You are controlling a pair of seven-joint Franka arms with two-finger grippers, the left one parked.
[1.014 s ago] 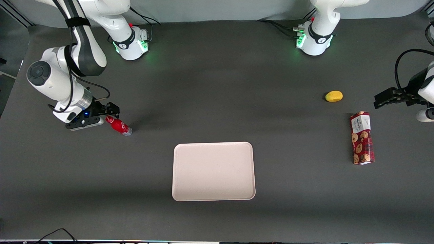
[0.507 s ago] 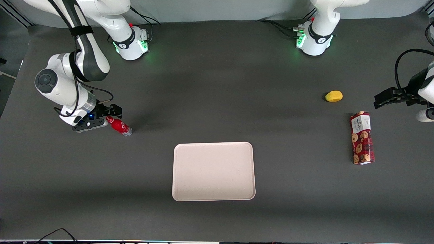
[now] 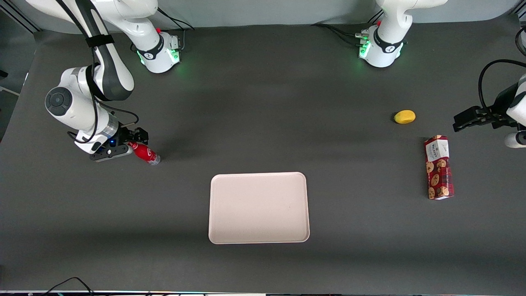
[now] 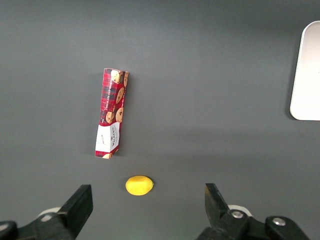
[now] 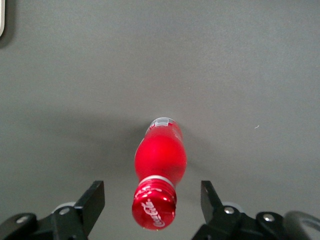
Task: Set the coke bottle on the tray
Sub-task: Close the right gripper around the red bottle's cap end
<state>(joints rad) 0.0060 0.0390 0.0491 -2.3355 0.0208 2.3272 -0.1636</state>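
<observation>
The coke bottle (image 3: 144,153), small and red with a red cap and a clear base, stands on the dark table toward the working arm's end. My right gripper (image 3: 132,142) is open just above it, with a finger on each side of the cap and not touching it. In the right wrist view the cap and body of the bottle (image 5: 161,155) sit between the spread fingers of the gripper (image 5: 152,196). The pale cream-pink tray (image 3: 259,207) lies flat mid-table, nearer the front camera than the bottle, with nothing on it.
A red cookie box (image 3: 439,167) lies flat toward the parked arm's end of the table. A small yellow lemon-like object (image 3: 404,116) lies beside it, farther from the front camera. Both also show in the left wrist view, the box (image 4: 111,120) and the yellow object (image 4: 139,185).
My right arm has shifted a little toward the bottle, bringing the open fingers to either side of its cap. The bottle, tray and other objects have not moved.
</observation>
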